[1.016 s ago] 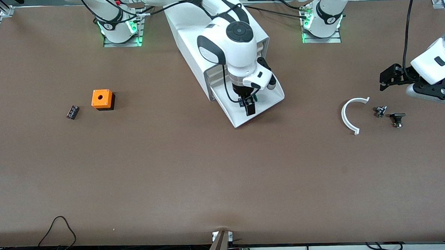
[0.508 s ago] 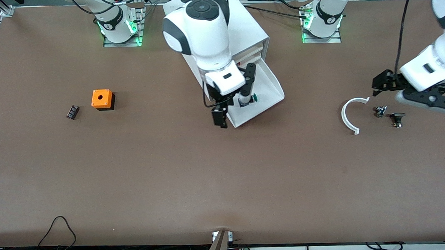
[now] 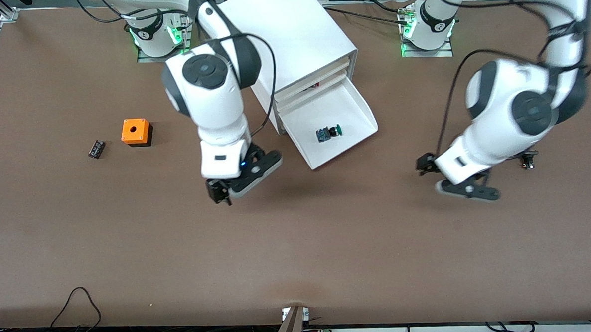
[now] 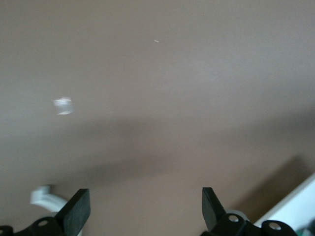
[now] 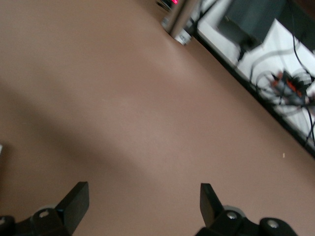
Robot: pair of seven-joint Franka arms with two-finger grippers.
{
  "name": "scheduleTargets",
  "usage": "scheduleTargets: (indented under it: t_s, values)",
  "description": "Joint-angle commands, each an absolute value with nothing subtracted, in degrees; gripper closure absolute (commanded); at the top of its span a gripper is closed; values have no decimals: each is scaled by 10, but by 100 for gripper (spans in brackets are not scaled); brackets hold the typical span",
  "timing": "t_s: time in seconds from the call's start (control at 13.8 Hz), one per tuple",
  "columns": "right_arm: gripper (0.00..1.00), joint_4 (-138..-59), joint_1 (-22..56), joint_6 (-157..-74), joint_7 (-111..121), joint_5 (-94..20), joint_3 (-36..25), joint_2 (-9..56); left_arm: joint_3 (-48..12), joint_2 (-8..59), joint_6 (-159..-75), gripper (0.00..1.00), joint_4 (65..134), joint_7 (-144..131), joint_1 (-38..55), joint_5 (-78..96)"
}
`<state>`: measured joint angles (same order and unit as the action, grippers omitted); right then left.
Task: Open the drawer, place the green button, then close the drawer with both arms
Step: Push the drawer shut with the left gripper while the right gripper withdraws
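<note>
The white cabinet [image 3: 290, 36] stands at the back middle of the table. Its bottom drawer [image 3: 345, 106] is pulled open. The button [image 3: 328, 133], with its green cap and black-and-blue body, lies on its side inside the drawer, free of both grippers. My right gripper [image 3: 218, 192] is open and empty over bare table beside the drawer, toward the right arm's end; its fingers [image 5: 76, 201] frame only tabletop. My left gripper [image 3: 426, 164] is open and empty over the table toward the left arm's end of the drawer; its fingers [image 4: 209, 211] also frame bare table.
An orange cube with a hole [image 3: 135, 131] and a small black switch part [image 3: 96, 148] lie toward the right arm's end. A small black part [image 3: 527, 162] shows beside the left arm. A white curved piece [image 4: 43, 195] shows in the left wrist view. Cables [image 5: 275, 73] run along the table's front edge.
My right gripper let go of the button in the drawer and moved out over the table toward the right arm's end. My left arm swung in toward the drawer, covering the white curved piece.
</note>
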<state>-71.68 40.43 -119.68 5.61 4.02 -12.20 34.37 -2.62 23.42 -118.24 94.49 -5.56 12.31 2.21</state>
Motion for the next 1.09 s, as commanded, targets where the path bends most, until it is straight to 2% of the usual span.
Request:
scheduleTargets:
  t_s: [0.0,0.15,0.29,0.44,0.8,1.02]
  values:
    - [0,-807,371,-1190,-46,33,-116,292,-25,260,-1266,0,984,-147,165,35]
    - [0,-872,349,-1191,-91,32,-115,260,-35,260,-1367,0,1057,-201,184,36]
    - [0,-893,331,-1154,-121,32,-115,243,-55,266,-1445,0,1112,-256,192,37]
    - [0,-893,311,-1113,-154,32,-112,233,-59,267,-1458,0,1135,-285,207,38]
    - [0,-893,208,-1094,-147,33,-103,188,-147,260,-1458,0,1184,-353,208,57]
    - [0,-894,91,-1064,-141,33,-22,154,-185,245,-1454,0,1204,-371,207,59]
